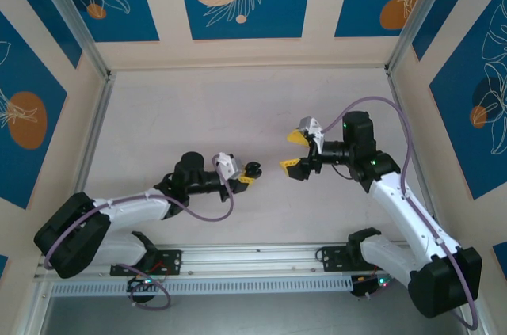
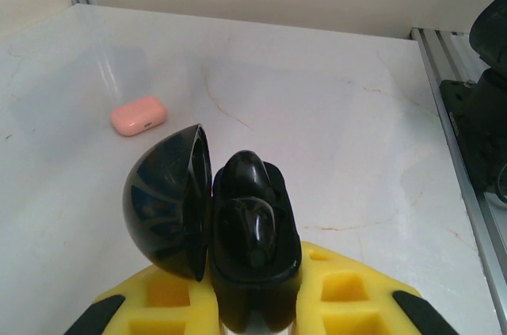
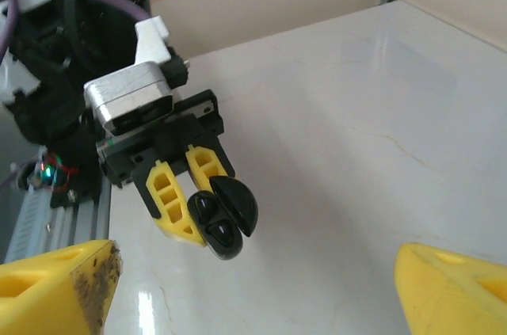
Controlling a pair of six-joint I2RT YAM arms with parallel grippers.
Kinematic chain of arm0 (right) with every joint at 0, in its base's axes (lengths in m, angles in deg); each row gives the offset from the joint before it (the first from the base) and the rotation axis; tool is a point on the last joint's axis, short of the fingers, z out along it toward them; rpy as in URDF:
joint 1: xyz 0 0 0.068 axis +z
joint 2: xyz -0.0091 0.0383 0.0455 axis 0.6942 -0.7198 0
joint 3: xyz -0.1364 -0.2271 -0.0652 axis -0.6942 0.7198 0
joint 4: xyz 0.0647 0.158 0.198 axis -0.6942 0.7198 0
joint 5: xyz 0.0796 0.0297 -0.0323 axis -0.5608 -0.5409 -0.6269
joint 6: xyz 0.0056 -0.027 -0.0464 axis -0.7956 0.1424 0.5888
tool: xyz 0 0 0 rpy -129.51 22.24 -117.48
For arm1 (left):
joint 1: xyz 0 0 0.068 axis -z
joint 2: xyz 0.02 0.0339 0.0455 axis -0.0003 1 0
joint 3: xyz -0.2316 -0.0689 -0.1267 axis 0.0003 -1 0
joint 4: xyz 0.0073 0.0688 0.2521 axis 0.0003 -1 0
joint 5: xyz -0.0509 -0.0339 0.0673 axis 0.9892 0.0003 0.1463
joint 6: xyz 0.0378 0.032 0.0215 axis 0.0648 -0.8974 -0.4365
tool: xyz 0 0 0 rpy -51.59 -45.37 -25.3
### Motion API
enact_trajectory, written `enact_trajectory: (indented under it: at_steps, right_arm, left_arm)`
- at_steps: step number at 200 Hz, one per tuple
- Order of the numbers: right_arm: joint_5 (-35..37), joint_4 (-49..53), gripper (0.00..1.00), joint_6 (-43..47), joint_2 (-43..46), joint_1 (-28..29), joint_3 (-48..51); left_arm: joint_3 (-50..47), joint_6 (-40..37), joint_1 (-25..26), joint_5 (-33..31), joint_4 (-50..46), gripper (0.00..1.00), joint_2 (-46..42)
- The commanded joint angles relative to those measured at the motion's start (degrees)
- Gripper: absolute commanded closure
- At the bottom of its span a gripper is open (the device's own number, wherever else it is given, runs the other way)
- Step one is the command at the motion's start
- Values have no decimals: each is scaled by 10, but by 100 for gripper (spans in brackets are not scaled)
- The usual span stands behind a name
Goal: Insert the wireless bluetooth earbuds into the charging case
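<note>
My left gripper (image 1: 247, 177) is shut on a black round charging case (image 2: 238, 272), held upright by its lower end well above the table. The case lid (image 2: 170, 200) hangs open to the left. Two black earbuds (image 2: 255, 228) sit in the case's wells, one above the other. In the right wrist view, the same case (image 3: 230, 228) sits between the left gripper's yellow fingers (image 3: 170, 200) with its lid swung aside. My right gripper (image 1: 293, 153) stands open and empty, a short way to the right of the case, with its jaws wide apart (image 3: 253, 260).
A small salmon-pink pebble-like case (image 2: 139, 116) lies closed on the white marble table (image 2: 333, 113), ahead and left of the left gripper. An aluminium rail (image 1: 253, 260) runs along the near edge. Walls enclose the table on three sides.
</note>
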Motion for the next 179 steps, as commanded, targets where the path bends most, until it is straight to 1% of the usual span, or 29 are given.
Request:
enact_trajectory:
  at_steps: [1, 17, 38, 64, 99, 131, 179]
  right_arm:
    - [-33, 109, 11, 160, -23, 13, -39]
    - [-13, 141, 12, 216, -43, 28, -55]
    - [36, 184, 12, 282, -73, 58, -79]
    - [84, 216, 12, 332, -115, 95, -106]
    - [102, 225, 13, 360, -167, 123, -139]
    - [107, 243, 15, 380, -217, 139, -170]
    - [107, 250, 18, 396, -267, 166, -192]
  left_arm:
    - [7, -29, 6, 21, -29, 89, -13]
    - [9, -35, 5, 24, -38, 88, -14]
    - [10, -36, 6, 25, -37, 89, -13]
    - [10, -37, 5, 27, -35, 89, -12]
    - [10, -39, 5, 28, -36, 88, -15]
    - [10, -40, 5, 28, -35, 88, -16]
    - [12, -40, 5, 27, -33, 88, -16]
